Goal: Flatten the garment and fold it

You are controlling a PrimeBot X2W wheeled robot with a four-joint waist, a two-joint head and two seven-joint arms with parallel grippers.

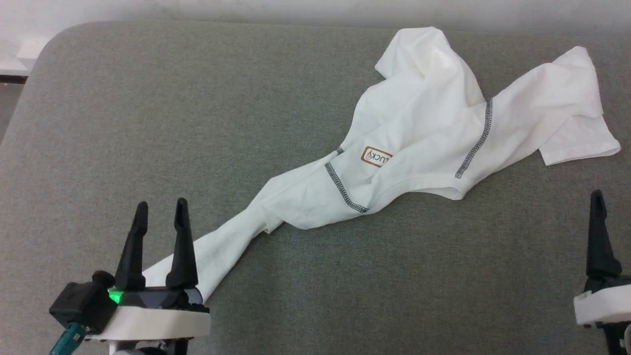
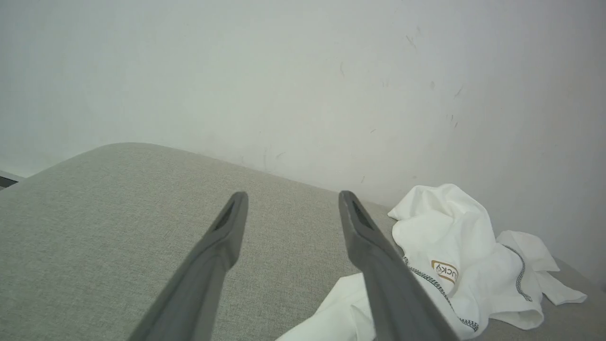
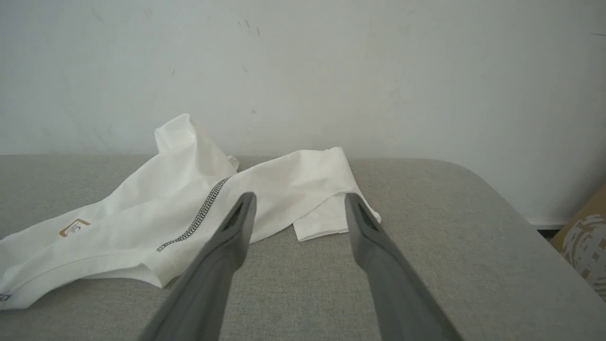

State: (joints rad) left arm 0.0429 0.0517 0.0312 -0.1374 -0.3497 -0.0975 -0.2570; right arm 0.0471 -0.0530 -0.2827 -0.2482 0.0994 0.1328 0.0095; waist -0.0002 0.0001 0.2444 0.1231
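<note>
Lying twisted from lower left to upper right, the garment on the grey cushion is judged light and limp. Best hold: sleeve end. Left gripper and right gripper are both spread and empty.

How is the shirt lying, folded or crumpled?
Crumpled, not folded: the shirt lies bunched and twisted, one sleeve stretched toward the left gripper.

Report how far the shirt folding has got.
Done: nothing yet; the garment lies bunched and twisted across the grey cushion, with no fold made. In hand: nothing is gripped; the left claw is open beside the stretched sleeve, and the right claw is open and apart from the shirt. Left: spreading it flat, then all the folding.
</note>
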